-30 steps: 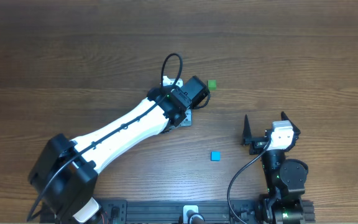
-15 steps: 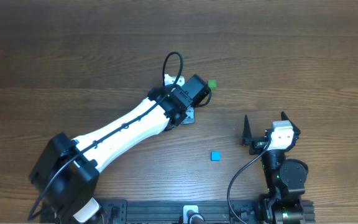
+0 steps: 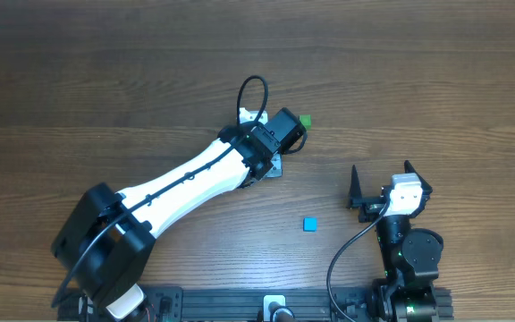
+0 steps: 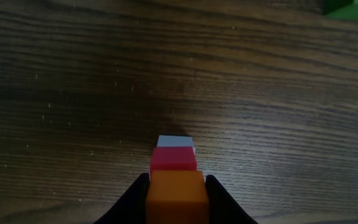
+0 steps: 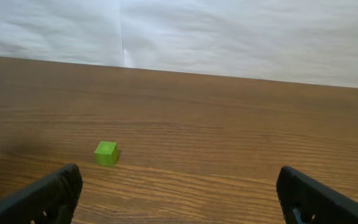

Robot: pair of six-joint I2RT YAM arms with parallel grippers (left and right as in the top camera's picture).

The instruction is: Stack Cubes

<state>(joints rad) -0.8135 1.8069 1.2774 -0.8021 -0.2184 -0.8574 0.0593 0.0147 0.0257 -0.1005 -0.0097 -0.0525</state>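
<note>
Where the small orange plastic cube (image 4: 176,194) sits: pinched between the jaws of the left gripper (image 4: 176,184), directly over a small red cube (image 4: 174,160) that rests on a small white cube (image 4: 176,142) on the dark wooden table (image 3: 418,72).
Contact with the stack: the left wrist view does not settle whether orange already touches red or hangs just above it.
Step in hand: judged to be placing the third cube on the stack.
Doing it well: keep the orange faces square with the red ones and lower straight down with no sideways drift. Spread the jaws only once the cube bears on red, then lift straight up so the fingers do not drag the column over.
Left arm pose: stretched diagonally from its base to mid-table, wrist pointing down over the stack.
Other cubes: a small green cube (image 3: 306,121) lies near the stack; a small blue cube (image 3: 309,224) lies well apart, nearer the bases.
Right gripper (image 3: 378,185): jaws spread and holding nothing, folded close to its base and facing the green cube.
</note>
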